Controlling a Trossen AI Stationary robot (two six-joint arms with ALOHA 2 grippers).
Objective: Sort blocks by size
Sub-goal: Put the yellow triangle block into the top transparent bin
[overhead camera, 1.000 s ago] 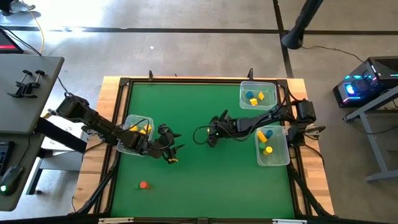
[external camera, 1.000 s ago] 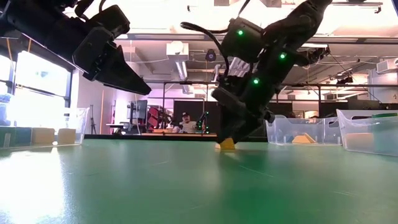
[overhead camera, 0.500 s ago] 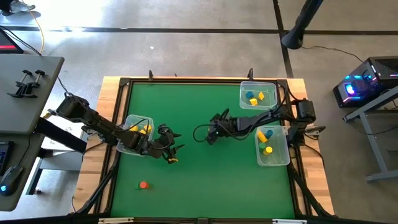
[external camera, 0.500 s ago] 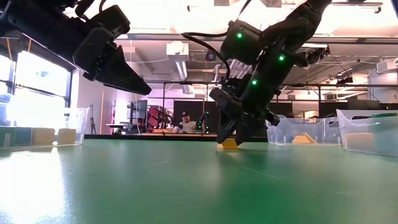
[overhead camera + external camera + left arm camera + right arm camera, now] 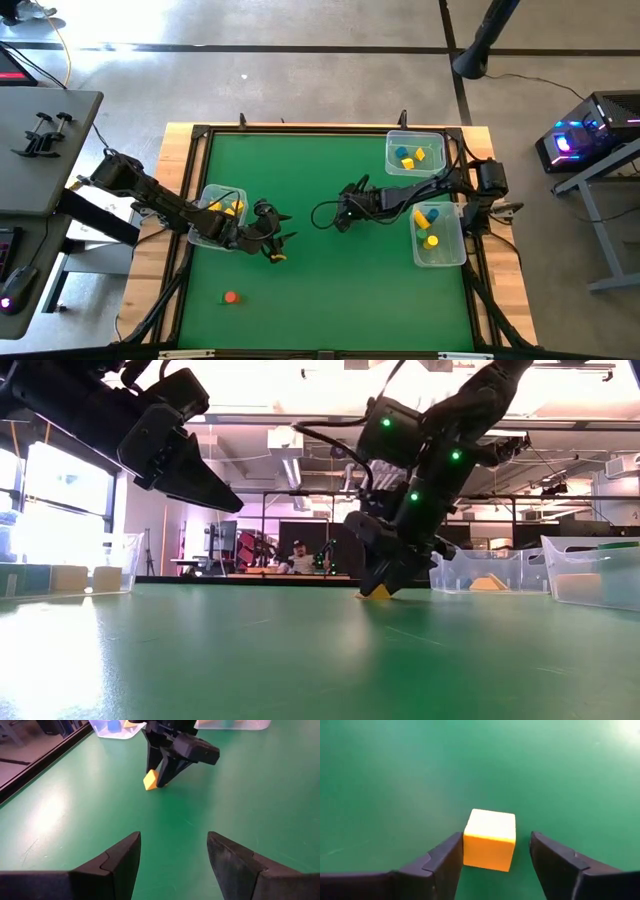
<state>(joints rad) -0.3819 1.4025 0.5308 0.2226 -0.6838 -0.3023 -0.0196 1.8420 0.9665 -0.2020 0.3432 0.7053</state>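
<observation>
Yellow block [image 5: 490, 840] sits between spread right gripper [image 5: 492, 865]; left gripper [image 5: 172, 852] spread too.

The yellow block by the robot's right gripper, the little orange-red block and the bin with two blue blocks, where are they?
yellow block [image 5: 489, 839], right wrist view, front face.
orange-red block [image 5: 231, 297], high view, top.
bin [image 5: 403, 137], high view, far rim.

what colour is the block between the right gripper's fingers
Yellow-orange block, clearest in the right wrist view.
</observation>
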